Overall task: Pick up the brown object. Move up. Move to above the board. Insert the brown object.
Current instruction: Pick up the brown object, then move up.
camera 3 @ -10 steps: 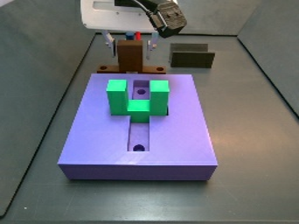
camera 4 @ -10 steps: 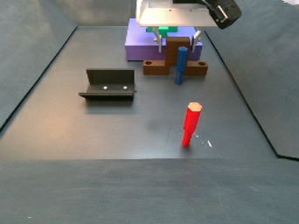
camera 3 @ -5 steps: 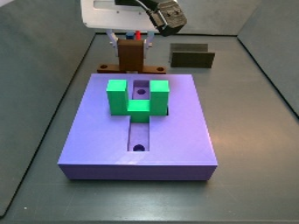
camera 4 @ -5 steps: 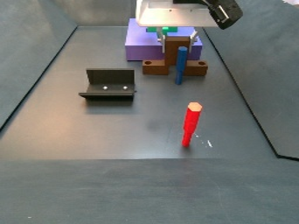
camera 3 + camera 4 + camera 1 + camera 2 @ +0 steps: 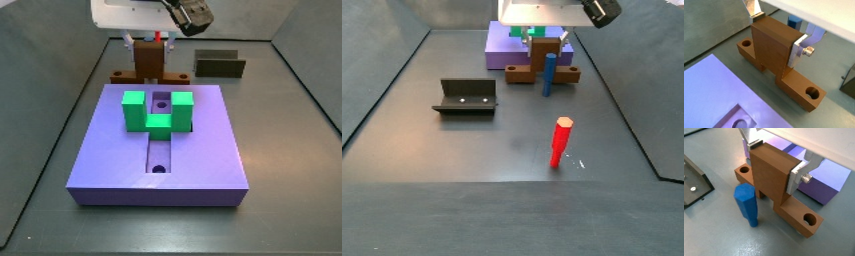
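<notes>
The board (image 5: 160, 150) fills the middle of the floor. At its twelve o'clock edge, touching or just apart I cannot tell, stands the brown object (image 5: 777, 50), its upright block clamped between the gripper (image 5: 777, 40) fingers (image 5: 799, 45).

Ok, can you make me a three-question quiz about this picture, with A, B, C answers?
1. Where is the pincer?
A. At the brown object, behind the board
B. Over the red peg
C. Beside the fixture

2. What colour is the peg next to the brown object?
A. Yellow
B. Blue
C. White

3. What is the pincer doing?
A. Hanging open
B. Clamped on the brown object
C. Holding the red peg

Answers: 1 A, the pincer sits at the brown object behind the board. 2 B, the blue peg is beside it. 3 B, both fingers press on its upright block.
</notes>
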